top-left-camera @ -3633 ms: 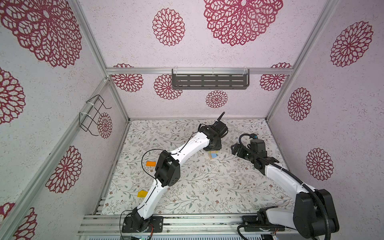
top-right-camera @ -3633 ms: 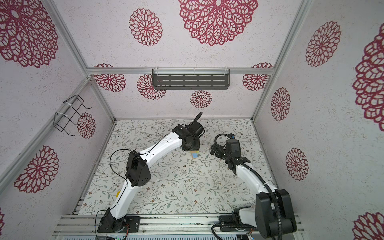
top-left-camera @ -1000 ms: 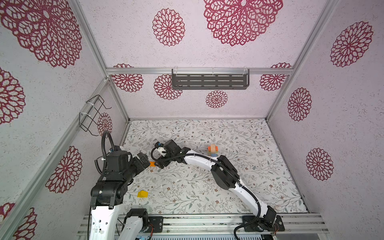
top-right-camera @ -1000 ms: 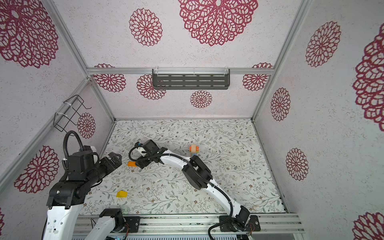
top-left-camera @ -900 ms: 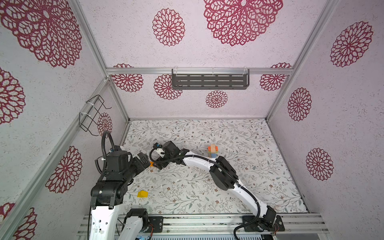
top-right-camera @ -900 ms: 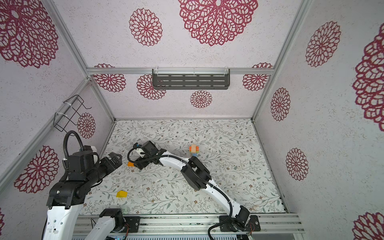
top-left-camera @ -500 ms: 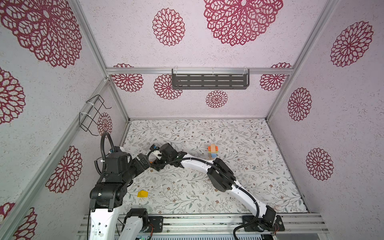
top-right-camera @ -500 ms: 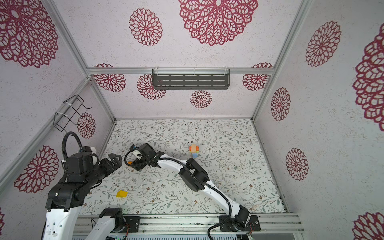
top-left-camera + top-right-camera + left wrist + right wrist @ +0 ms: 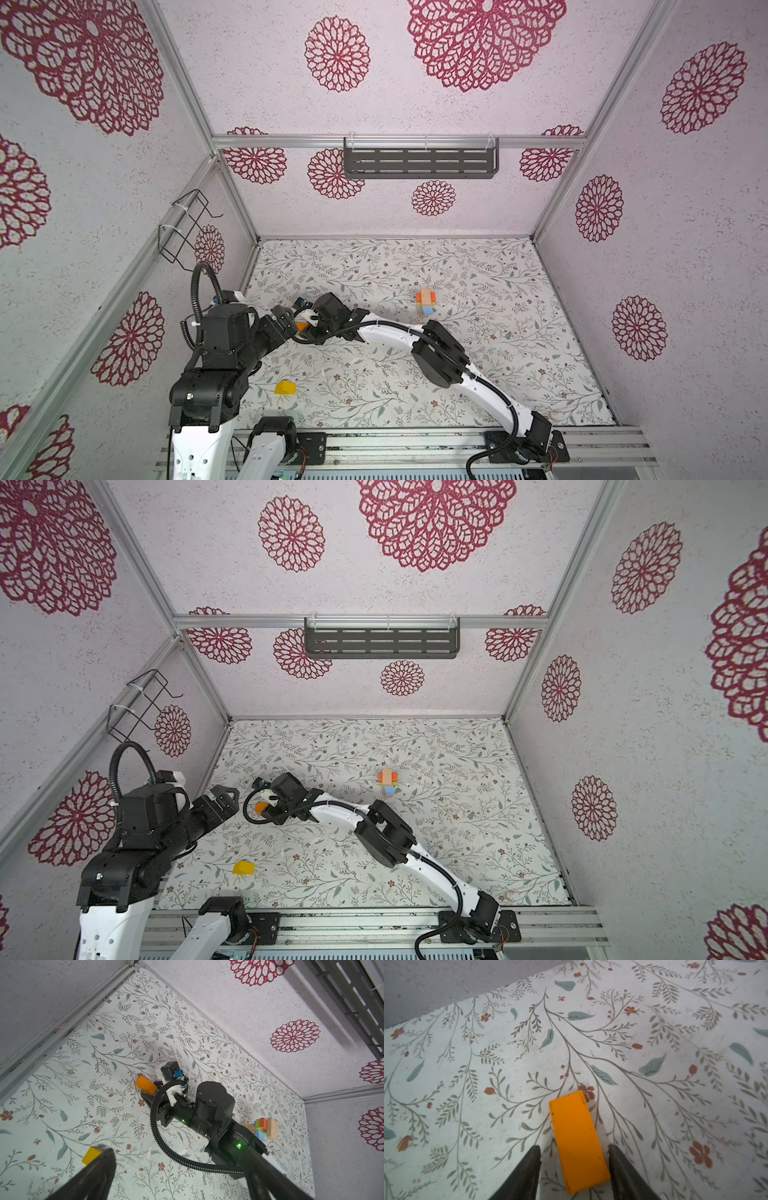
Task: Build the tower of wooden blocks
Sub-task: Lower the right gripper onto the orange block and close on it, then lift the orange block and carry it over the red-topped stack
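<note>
The wood block tower [image 9: 426, 301] [image 9: 388, 781] is a short stack of plain, red-orange, green and blue pieces at the middle of the mat. An orange bar [image 9: 577, 1140] [image 9: 301, 326] lies flat near the left wall. My right gripper [image 9: 573, 1147] [image 9: 266, 808] reaches across the middle and straddles its near end. The jaws are open: a gap shows at one finger, while the other finger is at the bar's side. A yellow block [image 9: 285, 387] [image 9: 91, 1155] lies at the front left. My left gripper [image 9: 182, 1180] [image 9: 222, 798] hovers wide open and empty beside the right wrist.
The left wall and its metal rail [image 9: 62, 1022] run close to the orange bar. A wire basket [image 9: 187, 228] hangs on the left wall and a dark shelf [image 9: 419, 160] on the back wall. The right arm [image 9: 395, 332] stretches across the mat's middle.
My right gripper has slid further left over the orange bar and its jaws have narrowed around it. The left arm has risen and moved left.
</note>
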You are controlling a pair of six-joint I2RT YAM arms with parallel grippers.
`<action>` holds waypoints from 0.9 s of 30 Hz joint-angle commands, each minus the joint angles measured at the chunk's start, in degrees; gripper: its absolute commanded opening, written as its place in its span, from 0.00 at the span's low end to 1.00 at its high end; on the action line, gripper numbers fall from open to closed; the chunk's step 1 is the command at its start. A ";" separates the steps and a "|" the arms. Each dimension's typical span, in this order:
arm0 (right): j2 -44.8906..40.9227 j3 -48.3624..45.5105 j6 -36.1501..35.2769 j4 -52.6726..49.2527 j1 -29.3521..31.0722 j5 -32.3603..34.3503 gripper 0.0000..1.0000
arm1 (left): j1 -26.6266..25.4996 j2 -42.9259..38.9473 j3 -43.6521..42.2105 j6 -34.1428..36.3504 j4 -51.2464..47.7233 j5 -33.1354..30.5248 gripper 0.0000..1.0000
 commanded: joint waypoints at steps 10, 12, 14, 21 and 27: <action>-0.40 1.29 -1.88 -4.30 1.13 0.62 0.23 | 0.43 1.10 2.10 1.23 -1.75 1.09 0.97; -1.00 1.05 -1.61 -4.88 1.13 1.02 0.19 | 0.47 1.03 2.33 1.17 -1.82 1.22 0.97; -2.19 0.43 -1.26 -5.15 1.14 1.33 0.16 | 0.43 1.02 2.77 1.13 -2.15 1.18 0.97; -8.44 -4.37 0.29 -5.26 1.13 2.80 0.08 | 0.39 1.13 4.12 2.18 -3.05 2.85 0.97; -13.58 -4.84 2.89 -10.83 1.13 6.72 0.05 | 0.38 1.34 5.01 2.60 -2.98 3.56 0.97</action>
